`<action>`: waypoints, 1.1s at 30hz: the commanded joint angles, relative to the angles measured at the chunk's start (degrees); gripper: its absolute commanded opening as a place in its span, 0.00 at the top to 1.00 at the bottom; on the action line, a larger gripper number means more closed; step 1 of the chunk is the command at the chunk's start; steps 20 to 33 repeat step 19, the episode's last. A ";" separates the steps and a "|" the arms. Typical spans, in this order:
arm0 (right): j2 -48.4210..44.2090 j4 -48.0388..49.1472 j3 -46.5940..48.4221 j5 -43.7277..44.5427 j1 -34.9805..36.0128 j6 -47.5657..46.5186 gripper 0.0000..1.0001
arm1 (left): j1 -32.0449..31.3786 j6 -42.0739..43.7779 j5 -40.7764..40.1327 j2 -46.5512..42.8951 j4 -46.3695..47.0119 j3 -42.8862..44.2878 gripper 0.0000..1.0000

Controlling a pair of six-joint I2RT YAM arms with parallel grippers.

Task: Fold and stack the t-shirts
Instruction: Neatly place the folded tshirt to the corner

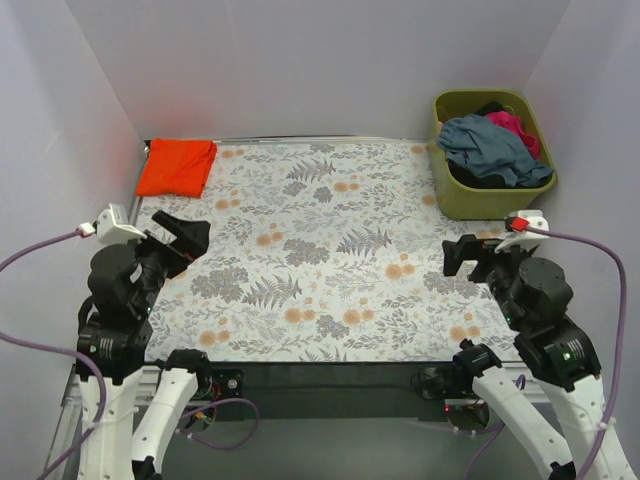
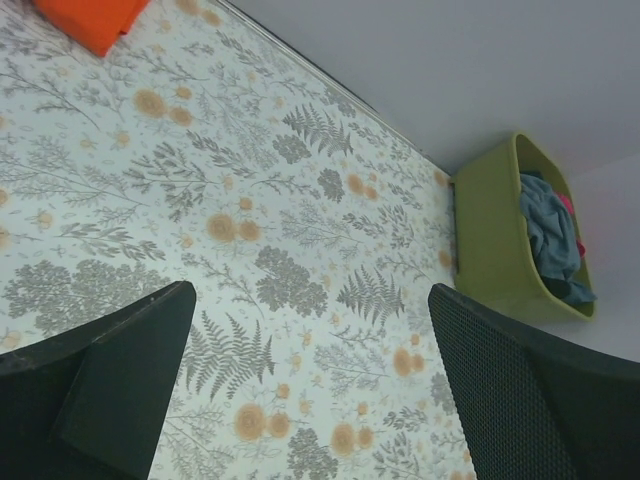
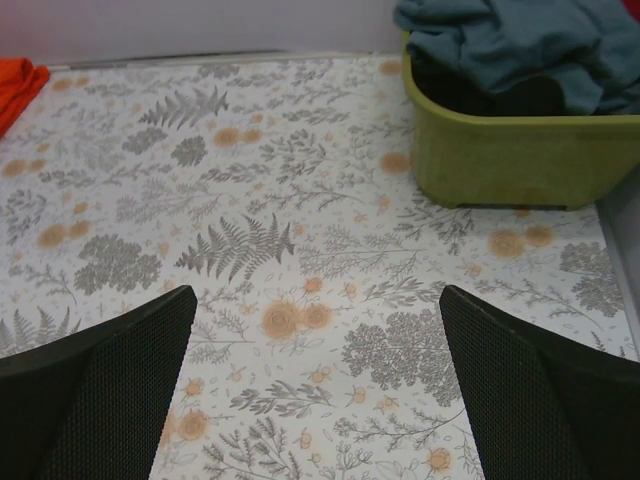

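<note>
A folded bright orange-red t-shirt lies at the table's far left corner; its edge shows in the left wrist view and in the right wrist view. A slate grey-blue t-shirt lies crumpled on top in the olive-green basket, with a magenta-pink one and a dark one beside and under it. My left gripper is open and empty above the table's left side. My right gripper is open and empty above the right side, near the basket.
The table carries a floral-print cloth. The basket also shows in the left wrist view and the right wrist view. White walls close in the back and both sides. A dark strip runs along the near edge between the arm bases.
</note>
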 commanded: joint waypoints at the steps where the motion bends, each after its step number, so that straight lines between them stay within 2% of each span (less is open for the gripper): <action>1: -4.63 0.57 0.75 7.22 -0.23 -2.28 0.02 | -3.10 3.55 -8.20 -4.69 -8.60 1.92 0.02; 7: -13.50 1.10 -0.57 9.06 -0.14 -3.77 0.01 | -4.61 3.73 -10.32 -12.17 -5.70 -1.15 0.02; 15: -16.42 1.63 -0.92 8.89 -0.14 -5.71 0.02 | -4.61 3.29 -15.50 -21.93 -0.52 -7.21 0.02; 33: -16.51 2.07 -1.01 8.98 -0.14 -5.80 0.02 | -4.61 3.38 -17.35 -23.69 0.80 -8.88 0.02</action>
